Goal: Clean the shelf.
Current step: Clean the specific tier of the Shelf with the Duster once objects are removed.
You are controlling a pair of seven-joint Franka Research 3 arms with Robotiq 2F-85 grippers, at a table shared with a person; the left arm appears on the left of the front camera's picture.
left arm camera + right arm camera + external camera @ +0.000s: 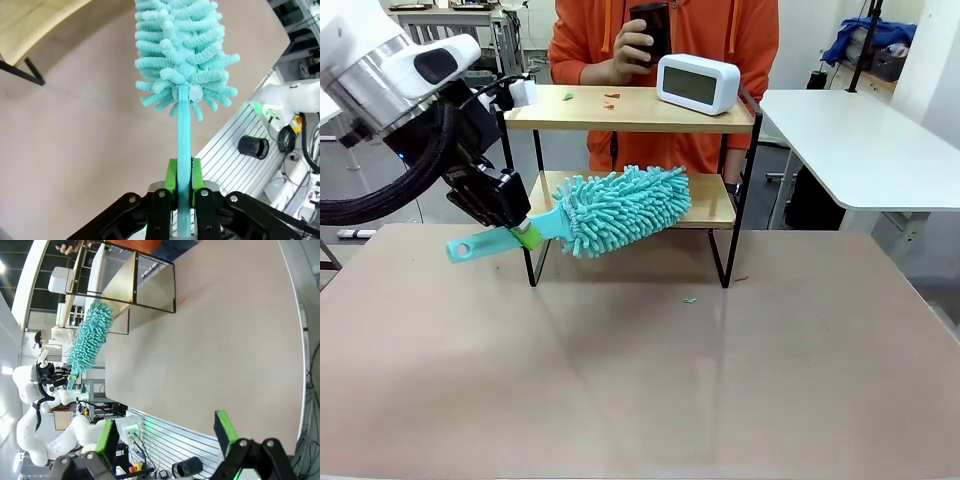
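A green scrap [689, 299] lies on the brown table [640, 400]. The left gripper [525, 232], clamped on the teal duster [620, 208], holds its head in the air in front of the shelf [630, 110]. Next comes the top board, where bits [610, 100] lie near a white clock [698, 82]. The right gripper [165, 427] stands apart, empty.

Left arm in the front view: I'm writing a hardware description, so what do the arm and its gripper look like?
The left arm has a glossy white shell with a silver metal band and a dark oval panel. A thick black ribbed hose loops beside it. The left gripper is black, with bright green pads on its two fingers.
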